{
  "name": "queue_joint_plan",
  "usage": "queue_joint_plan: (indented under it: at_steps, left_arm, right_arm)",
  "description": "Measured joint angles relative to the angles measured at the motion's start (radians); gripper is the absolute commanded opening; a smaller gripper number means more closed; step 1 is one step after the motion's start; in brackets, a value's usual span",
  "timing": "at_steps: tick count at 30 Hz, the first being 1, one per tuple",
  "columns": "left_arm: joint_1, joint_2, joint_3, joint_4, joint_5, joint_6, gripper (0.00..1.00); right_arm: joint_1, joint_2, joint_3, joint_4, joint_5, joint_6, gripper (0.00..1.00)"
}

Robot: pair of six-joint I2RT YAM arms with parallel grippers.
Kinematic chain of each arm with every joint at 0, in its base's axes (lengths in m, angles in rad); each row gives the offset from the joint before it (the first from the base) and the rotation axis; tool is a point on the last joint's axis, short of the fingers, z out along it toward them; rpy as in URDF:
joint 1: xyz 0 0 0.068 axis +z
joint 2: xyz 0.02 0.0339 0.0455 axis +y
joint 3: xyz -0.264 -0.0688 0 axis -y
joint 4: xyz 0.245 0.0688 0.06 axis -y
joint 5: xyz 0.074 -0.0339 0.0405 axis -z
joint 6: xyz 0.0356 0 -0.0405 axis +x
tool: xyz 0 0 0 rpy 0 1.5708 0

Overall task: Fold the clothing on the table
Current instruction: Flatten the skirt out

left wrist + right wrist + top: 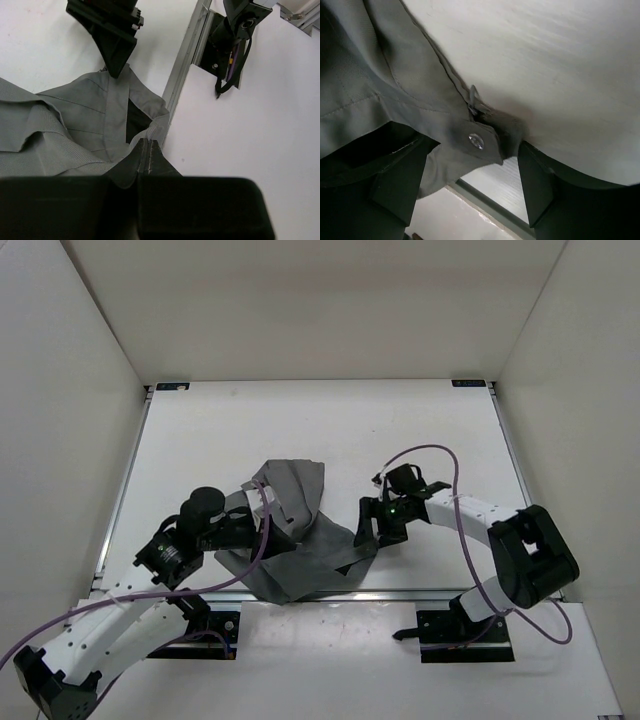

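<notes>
The clothing (300, 540), a dark grey pleated garment, lies bunched near the front edge of the white table (330, 430). My left gripper (275, 530) reaches into its left side. In the left wrist view its fingers (146, 150) are pressed together, with a hem of the clothing (90, 115) rising to their tips. My right gripper (365, 532) is at the garment's right edge. In the right wrist view it (475, 150) stands open, its fingers on either side of a waistband tab with a metal snap (476, 141), not pinching it.
A metal rail (420, 592) runs along the table's front edge, and the garment's lower edge overlaps it. The arm bases (465, 635) sit on the white ledge below the rail. White walls (60, 420) enclose the left, right and back sides.
</notes>
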State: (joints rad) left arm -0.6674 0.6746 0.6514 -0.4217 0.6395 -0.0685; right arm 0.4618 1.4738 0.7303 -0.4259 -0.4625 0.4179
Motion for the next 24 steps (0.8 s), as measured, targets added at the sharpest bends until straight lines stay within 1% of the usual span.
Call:
queue_joint_plan:
  at_steps: [2,4,5,7,8,10,14,18,21,24]
  left_arm:
    - [0.007,-0.005,-0.002,0.002,0.006,0.000,0.00]
    - [0.021,-0.016,-0.005,0.003,0.011,0.000,0.00]
    - [0.028,-0.021,-0.006,0.003,0.014,0.000,0.00]
    - [0.038,-0.029,-0.011,0.005,0.017,0.000,0.00]
    - [0.042,-0.031,-0.014,0.006,0.018,0.000,0.00]
    - [0.045,-0.031,-0.018,0.004,0.018,0.000,0.00]
    - [0.061,-0.032,-0.018,-0.008,-0.008,0.004,0.00]
    - [0.102,-0.035,0.002,-0.023,-0.095,0.009,0.00]
    - [0.151,-0.020,0.077,-0.023,-0.162,0.017,0.00]
    - [0.192,0.044,0.224,0.000,-0.220,0.030,0.00]
  right_arm:
    - [0.029,0.019,0.022,-0.005,0.022,-0.003,0.68]
    - [0.051,0.033,0.042,-0.018,0.051,-0.014,0.58]
    - [0.063,0.043,0.051,-0.024,0.068,-0.024,0.46]
    - [0.079,0.065,0.065,-0.031,0.088,-0.044,0.04]
    - [0.081,0.077,0.069,-0.033,0.103,-0.056,0.00]
    - [0.081,0.095,0.069,-0.043,0.100,-0.061,0.00]
    - [0.063,0.070,0.069,-0.063,0.080,-0.080,0.00]
    - [-0.014,-0.041,0.104,-0.133,0.039,-0.104,0.00]
    - [-0.077,-0.152,0.229,-0.191,0.015,-0.126,0.00]
    - [-0.124,-0.229,0.406,-0.216,-0.005,-0.145,0.00]
